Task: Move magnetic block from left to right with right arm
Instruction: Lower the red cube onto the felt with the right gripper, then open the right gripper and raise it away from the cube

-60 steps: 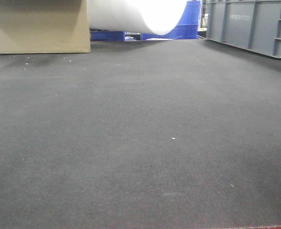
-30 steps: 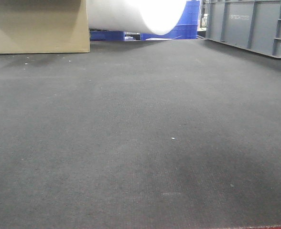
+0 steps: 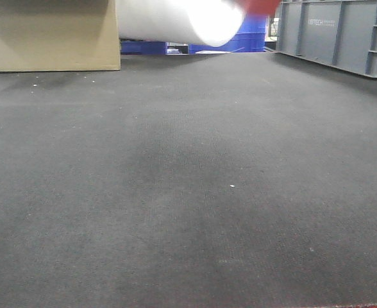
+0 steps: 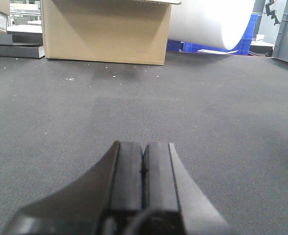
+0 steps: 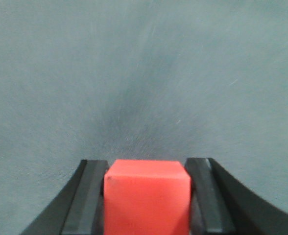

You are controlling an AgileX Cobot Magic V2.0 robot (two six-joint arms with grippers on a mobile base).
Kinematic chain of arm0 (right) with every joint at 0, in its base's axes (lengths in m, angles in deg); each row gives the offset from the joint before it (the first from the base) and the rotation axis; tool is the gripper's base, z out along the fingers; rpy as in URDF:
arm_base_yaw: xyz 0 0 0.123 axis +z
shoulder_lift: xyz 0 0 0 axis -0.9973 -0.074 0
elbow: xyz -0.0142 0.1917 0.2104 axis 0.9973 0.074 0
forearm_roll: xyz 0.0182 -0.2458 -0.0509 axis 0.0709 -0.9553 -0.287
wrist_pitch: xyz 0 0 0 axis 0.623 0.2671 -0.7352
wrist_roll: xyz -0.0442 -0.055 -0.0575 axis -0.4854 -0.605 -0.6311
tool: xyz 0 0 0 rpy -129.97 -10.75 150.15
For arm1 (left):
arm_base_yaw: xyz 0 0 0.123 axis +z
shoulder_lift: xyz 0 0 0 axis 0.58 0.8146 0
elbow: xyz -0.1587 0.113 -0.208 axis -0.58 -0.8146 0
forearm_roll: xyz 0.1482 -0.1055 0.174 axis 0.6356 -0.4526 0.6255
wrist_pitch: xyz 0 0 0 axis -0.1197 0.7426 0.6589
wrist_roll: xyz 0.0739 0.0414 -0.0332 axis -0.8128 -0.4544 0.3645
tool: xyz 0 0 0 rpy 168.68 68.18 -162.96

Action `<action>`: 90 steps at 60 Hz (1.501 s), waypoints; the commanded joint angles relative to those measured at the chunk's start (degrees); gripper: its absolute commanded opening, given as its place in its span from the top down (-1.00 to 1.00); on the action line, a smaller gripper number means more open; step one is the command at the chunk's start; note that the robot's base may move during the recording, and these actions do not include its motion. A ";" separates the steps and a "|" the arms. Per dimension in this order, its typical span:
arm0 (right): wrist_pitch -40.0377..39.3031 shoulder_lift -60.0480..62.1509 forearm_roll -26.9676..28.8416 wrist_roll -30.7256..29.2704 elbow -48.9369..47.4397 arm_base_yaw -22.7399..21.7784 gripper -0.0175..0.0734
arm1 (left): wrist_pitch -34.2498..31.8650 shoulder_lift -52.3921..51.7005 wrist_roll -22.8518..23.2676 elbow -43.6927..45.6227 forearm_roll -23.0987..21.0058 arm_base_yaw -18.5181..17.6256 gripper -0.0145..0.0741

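A dark grey mat [image 3: 188, 192] covers the table. Along its far edge stand a cardboard box [image 3: 50, 35], a white roll [image 3: 175, 19], blue crates [image 3: 249, 38] and a grey bin [image 3: 336, 32]. The left end effector [image 4: 143, 169] hovers above the mat, pads pressed together, empty. The right end effector [image 5: 146, 196] clamps the magnetic block [image 5: 146, 196] between its fingers, above bare mat; a red blur [image 3: 259, 6] at the front view's top edge is the block.

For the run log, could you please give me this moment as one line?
right gripper: shut on magnetic block, above mat | left gripper: shut, empty
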 commanded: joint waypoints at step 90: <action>-4.79 5.50 0.52 1.32 6.05 0.13 0.44 | -5.18 -0.81 0.47 -0.53 0.00 0.13 0.93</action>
